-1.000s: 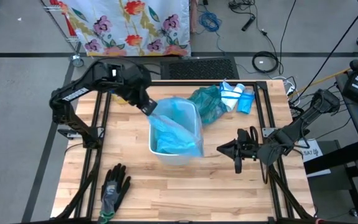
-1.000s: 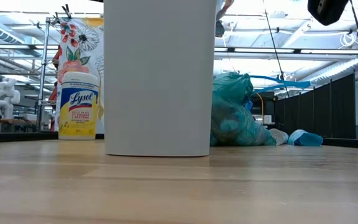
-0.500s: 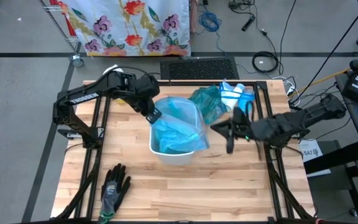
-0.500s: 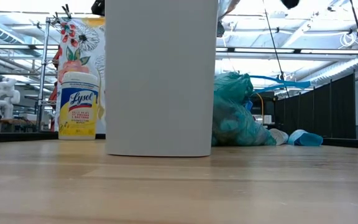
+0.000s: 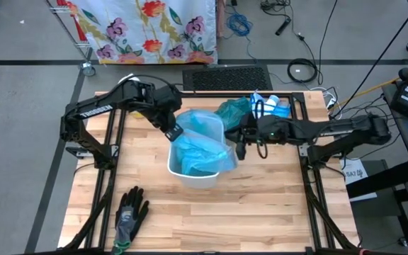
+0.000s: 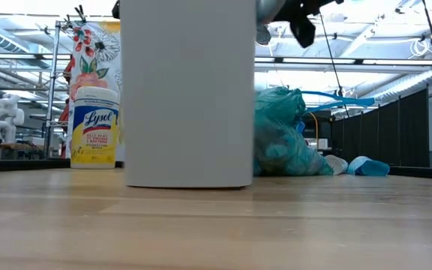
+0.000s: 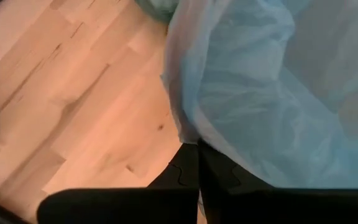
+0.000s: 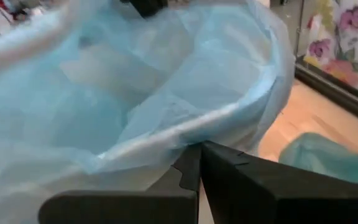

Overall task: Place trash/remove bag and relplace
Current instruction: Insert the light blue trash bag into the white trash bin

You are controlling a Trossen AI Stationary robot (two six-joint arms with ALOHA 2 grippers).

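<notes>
Blue liner (image 5: 198, 145) is draped inside the white bin (image 5: 190, 175) mid-worktop, pinched at its rim by the closed left claw (image 5: 175, 132), the closed right claw (image 5: 240, 144) empty alongside; "Lysol" is read on a canister (image 6: 95, 127).

You've got a pale butcher-block wood table (image 5: 211, 212) with a smooth, low-sheen finish. The white plastic bin (image 6: 190, 90) looks matt and plain, and the thin light-blue plastic liner (image 5: 200, 145) in it is filmy, crinkled and see-through right by your dark matt fingers (image 8: 229, 180). The tied teal plastic bag (image 6: 283, 139) beyond the bin is glossier and wrinkled. The black-and-grey fabric work glove (image 5: 129, 212) looks soft and dull.
</notes>
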